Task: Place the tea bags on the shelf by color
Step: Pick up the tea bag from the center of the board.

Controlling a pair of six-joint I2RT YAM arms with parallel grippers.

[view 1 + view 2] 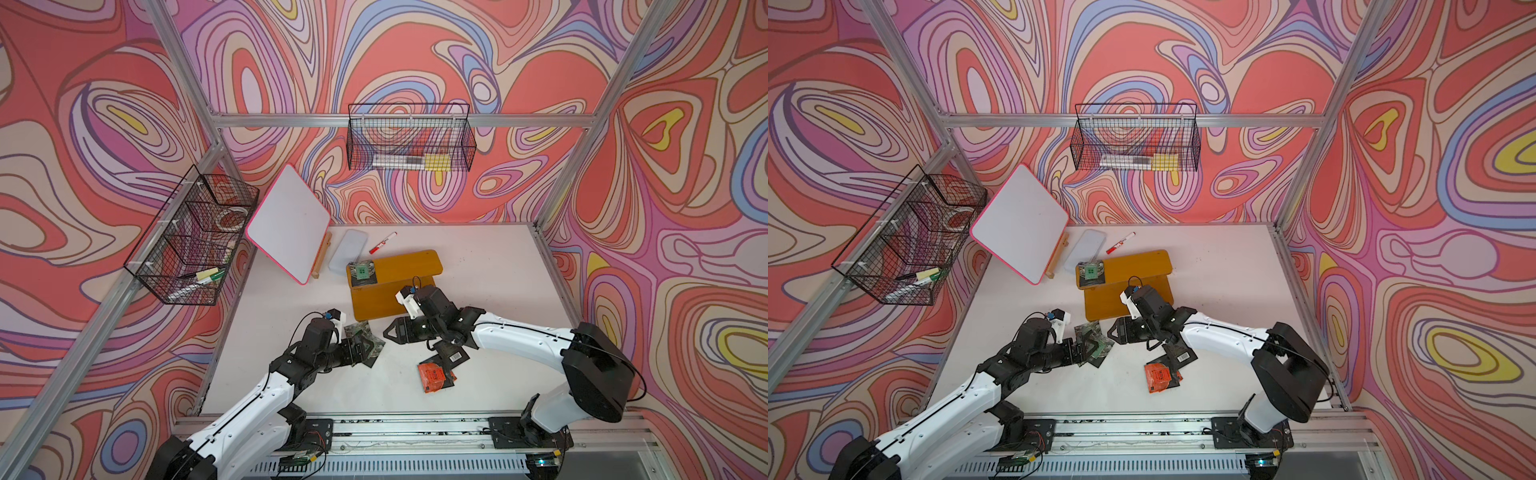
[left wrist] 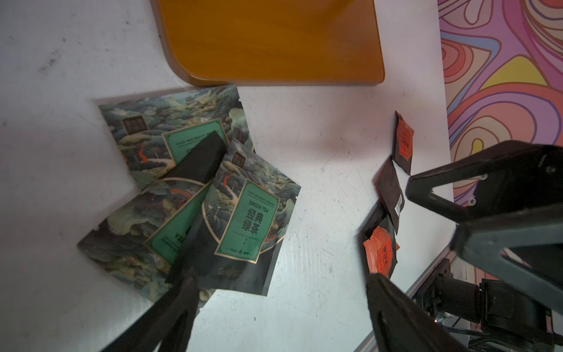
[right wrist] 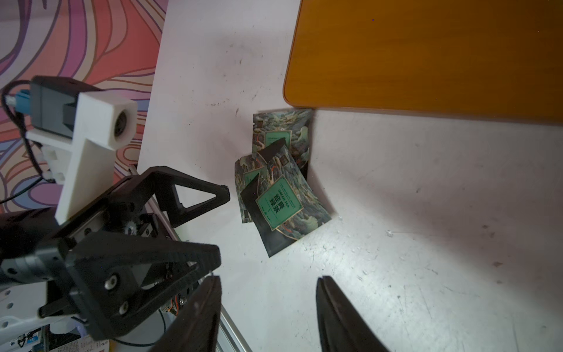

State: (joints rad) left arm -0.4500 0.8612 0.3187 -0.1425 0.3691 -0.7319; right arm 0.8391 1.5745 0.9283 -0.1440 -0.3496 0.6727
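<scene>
On the white table [image 1: 478, 266], at about six o'clock from the mustard shelf [image 1: 415, 266], I see both arms meeting over the loose sachets. My left gripper [image 2: 277, 268] stands wide, jaws apart and empty, one finger [image 2: 198, 170] lying across the pile of green tea bags [image 2: 243, 219], which overlap one another just beside the near corner of the shelf's lower board [image 2: 271, 39]. Whether that finger presses on them I cannot tell. My right gripper [image 3: 268, 314] is partly spread with nothing between its jaws, hovering above bare table near the same green pile [image 3: 278, 202].

One green-label tea bag [image 1: 362, 272] already sits at the nine o'clock end of the upper board in both top views [image 1: 1091, 271]. The orange-red tea bags [image 1: 434, 376] lie in a loose heap at about five o'clock from the shelf, with a black-backed one [image 1: 453, 353] showing its barcode, partly under my right arm.

Beyond the shelf, at about eleven o'clock, lie a red marker [image 1: 382, 243] and a pale case [image 1: 348, 257].
</scene>
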